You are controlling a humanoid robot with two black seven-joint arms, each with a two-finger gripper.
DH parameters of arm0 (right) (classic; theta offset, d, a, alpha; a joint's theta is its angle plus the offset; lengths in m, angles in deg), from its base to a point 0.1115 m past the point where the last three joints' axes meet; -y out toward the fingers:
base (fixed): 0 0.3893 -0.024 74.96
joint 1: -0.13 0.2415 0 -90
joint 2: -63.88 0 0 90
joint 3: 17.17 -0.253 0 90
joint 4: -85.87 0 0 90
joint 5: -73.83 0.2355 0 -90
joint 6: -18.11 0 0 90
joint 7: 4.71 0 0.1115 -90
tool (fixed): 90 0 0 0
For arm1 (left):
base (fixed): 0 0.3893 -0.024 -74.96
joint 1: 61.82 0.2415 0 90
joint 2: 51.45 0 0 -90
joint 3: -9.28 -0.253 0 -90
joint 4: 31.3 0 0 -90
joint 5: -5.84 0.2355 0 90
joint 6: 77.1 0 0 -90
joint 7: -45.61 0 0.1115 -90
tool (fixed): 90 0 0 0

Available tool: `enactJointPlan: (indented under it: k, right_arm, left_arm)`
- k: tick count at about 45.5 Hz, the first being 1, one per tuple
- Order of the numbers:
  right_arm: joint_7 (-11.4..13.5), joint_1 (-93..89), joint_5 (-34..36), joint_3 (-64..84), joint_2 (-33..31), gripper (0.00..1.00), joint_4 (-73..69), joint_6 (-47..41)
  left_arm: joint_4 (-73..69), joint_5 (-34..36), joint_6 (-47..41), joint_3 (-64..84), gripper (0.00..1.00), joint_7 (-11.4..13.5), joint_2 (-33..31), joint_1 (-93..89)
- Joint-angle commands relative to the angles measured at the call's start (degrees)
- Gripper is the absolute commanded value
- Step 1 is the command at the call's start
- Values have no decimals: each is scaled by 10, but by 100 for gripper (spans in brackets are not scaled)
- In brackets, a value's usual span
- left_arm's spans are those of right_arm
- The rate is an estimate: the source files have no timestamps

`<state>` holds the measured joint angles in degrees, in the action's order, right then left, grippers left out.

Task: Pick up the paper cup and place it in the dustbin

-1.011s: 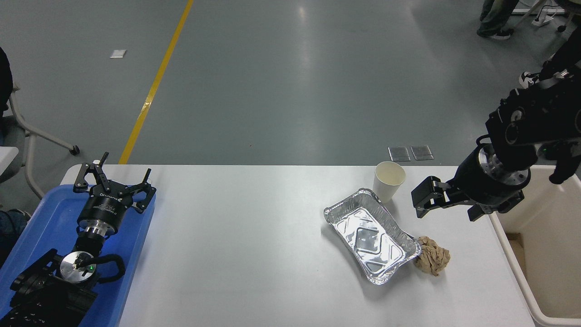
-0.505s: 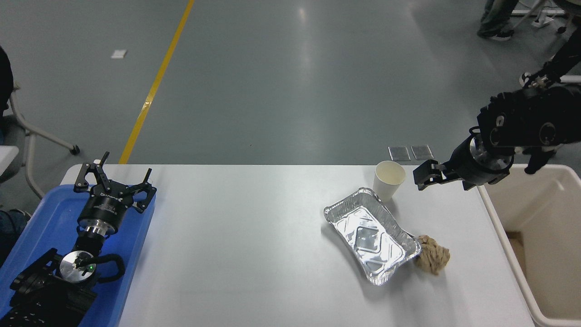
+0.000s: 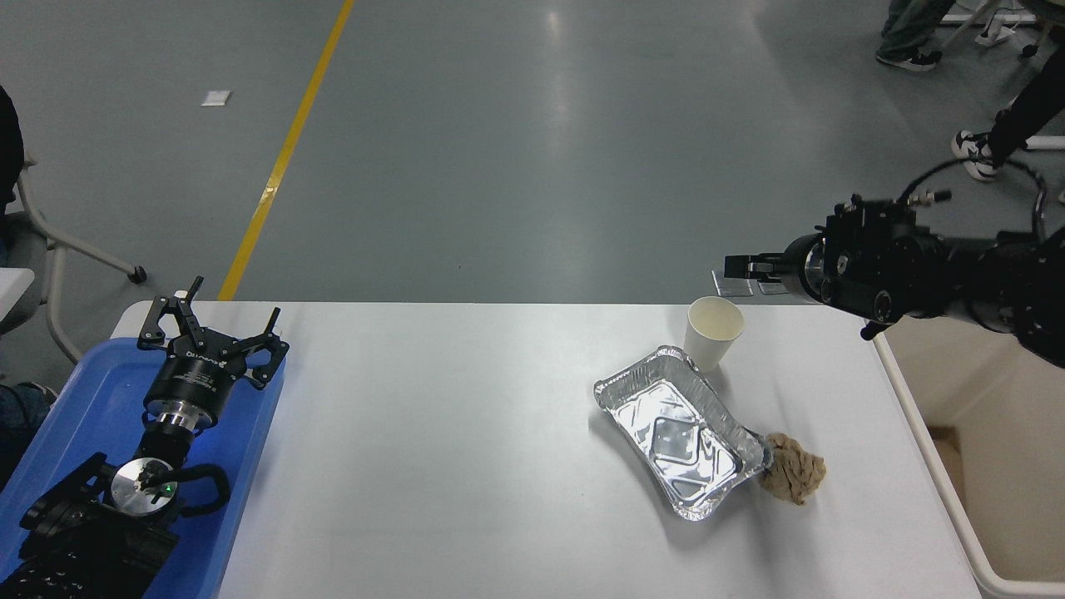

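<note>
Right gripper (image 3: 736,266): hangs high at the table's far edge, just up and to the 1 o'clock of the paper cup, holding nothing. Fingers are seen edge-on as one thin black bar, so whether they are parted or closed I cannot tell.
Paper cup (image 3: 712,331): upright, mouth up, cream inside showing, at the far right part of the white table (image 3: 466,433). Its base stands just beside the far corner of the foil tray (image 3: 681,429); contact between them cannot be judged.
Step in hand: approach for the grasp, as I read it. Cup not yet touched.
Doing it well: come down from the 1 o'clock side, away from the tray, so the fingers straddle the cup wall without nudging the foil. Close gently; thin paper likely crushes or tips. Grip below the rolled rim, then lift straight before swinging.
Right arm pose: forearm enters from the right edge, roughly level, wrist pointing toward 9 o'clock, body passing over the dustbin's far end.
Dustbin (image 3: 936,466): at 3 to 4 o'clock of the cup, against the table's right edge, open top.
Crumpled brown paper (image 3: 795,477): at the tray's near right corner, out of the path.
Left gripper (image 3: 212,329): parked at lower left over the blue tray (image 3: 75,399), fingers spread, empty.
</note>
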<state>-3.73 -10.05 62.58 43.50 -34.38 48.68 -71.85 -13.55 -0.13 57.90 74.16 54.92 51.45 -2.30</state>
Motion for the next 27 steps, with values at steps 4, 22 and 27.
enactJointPlan:
  k: [4,22,27]
  right_arm:
    - [14,-83,7,-48,18,100,42,44]
    - [20,-130,1,-75,25,100,74,58]
    - [25,-141,-1,-75,25,96,78,58]
  left_arm:
    - [0,0,0,0,99,0,0,-1]
    - [0,0,0,0,99,0,0,0]
    - [0,0,0,0,99,0,0,0]
